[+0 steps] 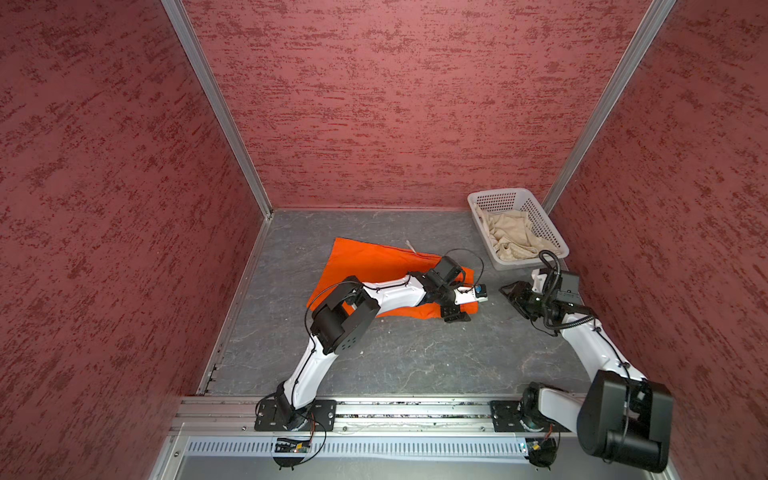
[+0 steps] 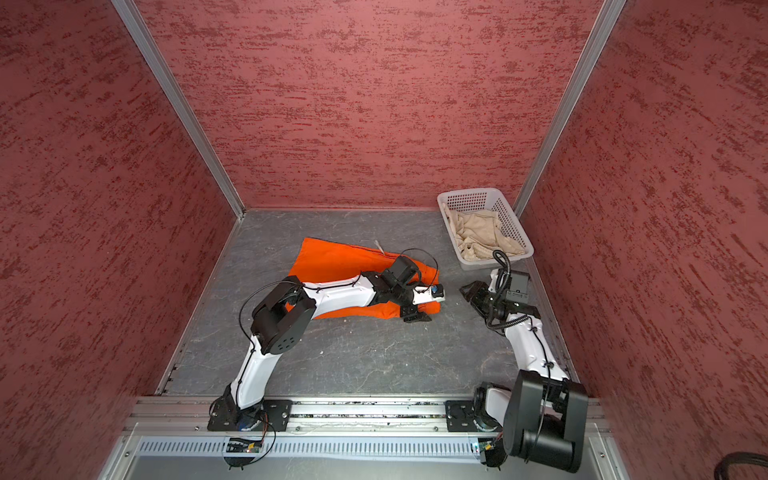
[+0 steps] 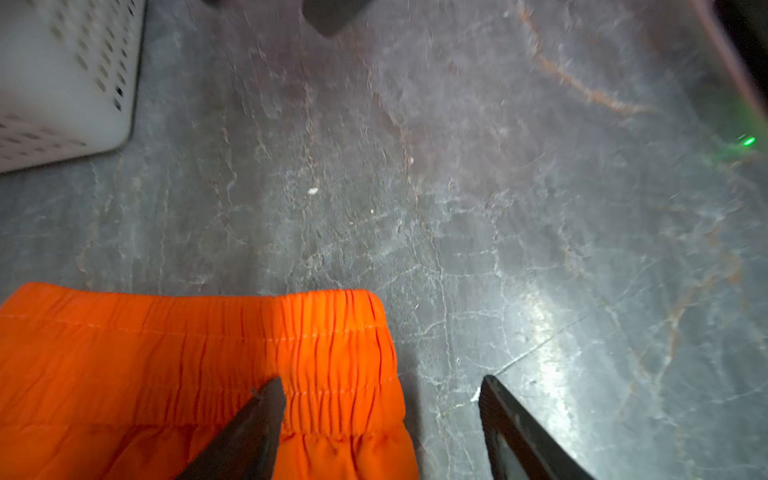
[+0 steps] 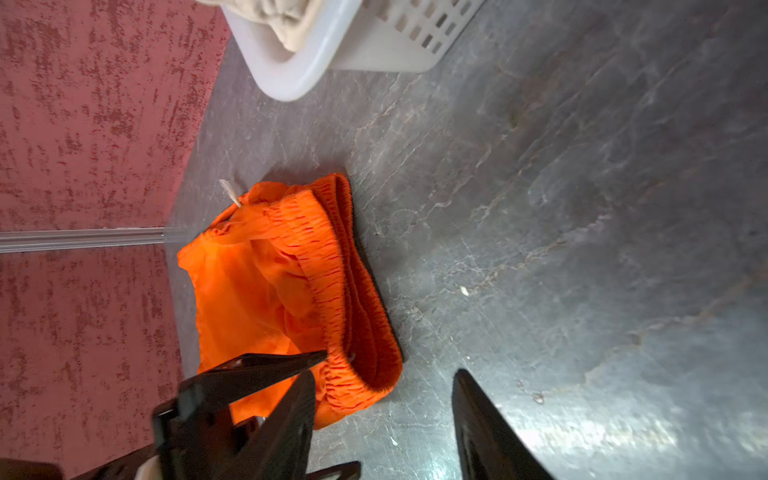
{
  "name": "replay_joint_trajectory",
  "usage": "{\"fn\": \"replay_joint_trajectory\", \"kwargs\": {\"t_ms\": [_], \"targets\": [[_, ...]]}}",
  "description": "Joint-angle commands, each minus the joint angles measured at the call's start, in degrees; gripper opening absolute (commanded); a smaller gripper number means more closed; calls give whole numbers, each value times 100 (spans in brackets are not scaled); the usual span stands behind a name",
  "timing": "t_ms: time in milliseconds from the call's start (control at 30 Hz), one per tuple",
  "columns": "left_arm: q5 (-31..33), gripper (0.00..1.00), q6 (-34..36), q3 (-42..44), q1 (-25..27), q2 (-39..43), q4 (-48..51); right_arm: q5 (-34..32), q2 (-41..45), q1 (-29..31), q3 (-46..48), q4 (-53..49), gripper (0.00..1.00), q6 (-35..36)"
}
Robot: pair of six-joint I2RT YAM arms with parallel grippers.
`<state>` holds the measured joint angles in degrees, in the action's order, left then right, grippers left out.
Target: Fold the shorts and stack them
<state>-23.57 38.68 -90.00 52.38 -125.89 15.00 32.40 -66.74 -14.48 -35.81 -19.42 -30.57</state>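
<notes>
Near edge: both arm bases sit on the rail (image 1: 415, 409). Near half of the table (image 1: 395, 361) carries only the arms.

Left gripper (image 1: 457, 314): reaches across the orange shorts (image 1: 374, 266) to the near corner of their waistband. Jaws wide in the left wrist view (image 3: 382, 380); nothing between the pads is gripped. One finger (image 3: 253, 428) lies over the elastic waistband (image 3: 332, 357), the other over bare table just past the cloth edge. Contact with the cloth: cannot tell.

Orange shorts: flat on the table about mid-way across, waistband toward the right edge, legs fanning toward the far left corner. A small white tag (image 1: 411, 246) sticks out on their far side.

Right gripper (image 1: 512, 292): low over bare table, right of the waistband and apart from it. Jaws moderately spread and empty in the right wrist view (image 4: 384, 374).

Far right corner: white basket (image 1: 498, 194), just beyond the right gripper. Beige shorts (image 1: 511, 237) lie crumpled inside it.
</notes>
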Motion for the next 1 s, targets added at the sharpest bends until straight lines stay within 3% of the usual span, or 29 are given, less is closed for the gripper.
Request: {"fn": "replay_joint_trajectory", "kwargs": {"t_ms": [0, 67, 233, 367, 433, 600, 800, 967], "targets": [[532, 75, 483, -26, 103, -157, 115, 213, 56, -37, 105, 341, 57, -80], [888, 68, 470, 55, 133, -197, 55, 381, 15, -38, 203, 526, 59, -234], [1219, 40, 89, 443, 126, -13, -613, 587, 29, -19, 560, 1063, 70, -849], [556, 20, -884, 689, -70, 408, -1155, 910, -65, 158, 822, 1789, 77, -1630], [36, 14, -1425, 1105, -198, 711, -1940, 855, -117, 282, 884, 1988, 81, -2094], [-644, 12, -2370, 1968, -468, 1111, -3491, 1168, -318, 500, 1187, 3173, 84, -3232], [-909, 12, -2680, 2385, -597, 1211, -4378, 1472, -853, 911, 1312, 4317, 88, -4204], [-986, 13, -2598, 2460, -592, 1197, -4489, 1576, -1290, 1151, 1401, 5216, 89, -4761]]}}
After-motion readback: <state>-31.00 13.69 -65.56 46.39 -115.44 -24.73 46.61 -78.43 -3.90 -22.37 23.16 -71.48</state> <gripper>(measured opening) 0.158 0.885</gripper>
